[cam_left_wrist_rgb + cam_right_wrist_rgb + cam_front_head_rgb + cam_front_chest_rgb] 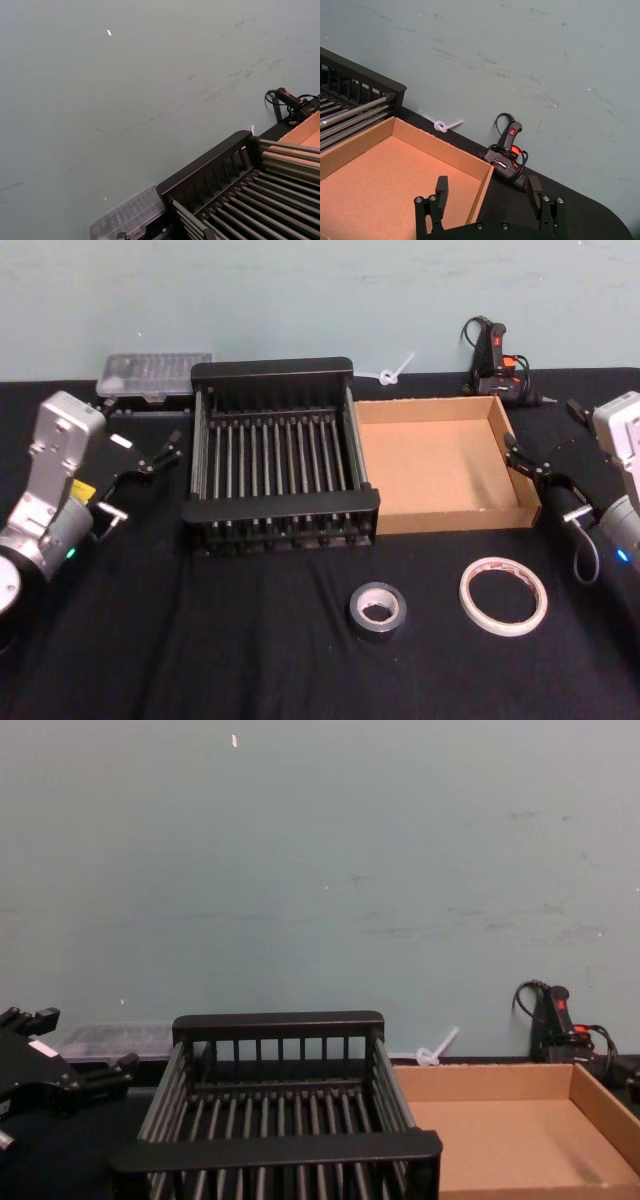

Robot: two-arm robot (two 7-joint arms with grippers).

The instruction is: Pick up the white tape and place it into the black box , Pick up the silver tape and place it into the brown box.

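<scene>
We see the black box (280, 455) standing in the middle of the table (200, 640), toward its far side, with the brown box (440, 465) directly to its right, their side walls touching or very nearly so. Both boxes hold nothing.

The silver tape (377, 610) lies flat on the table in front of the gap between the two boxes, well on the near side of them. The white tape (503, 595) lies flat to the right of the silver tape, near it but apart, in front of the brown box's near right corner.

Our left tool (140, 472) hangs to the left of the black box, near its left wall, with its jaws spread apart and nothing between them. Our right tool (535, 468) hangs just beside the right wall of the brown box; in the right wrist view the right tool's fingers (441, 192) stand wide apart over the box's right wall, gripping nothing.

At the far edge of the table, a clear plastic case (155, 375) lies behind the black box's left corner. A black glue gun (495, 360) with a red switch stands against the wall behind the brown box, and a small white zip tie (395, 370) lies to the left of the glue gun.
</scene>
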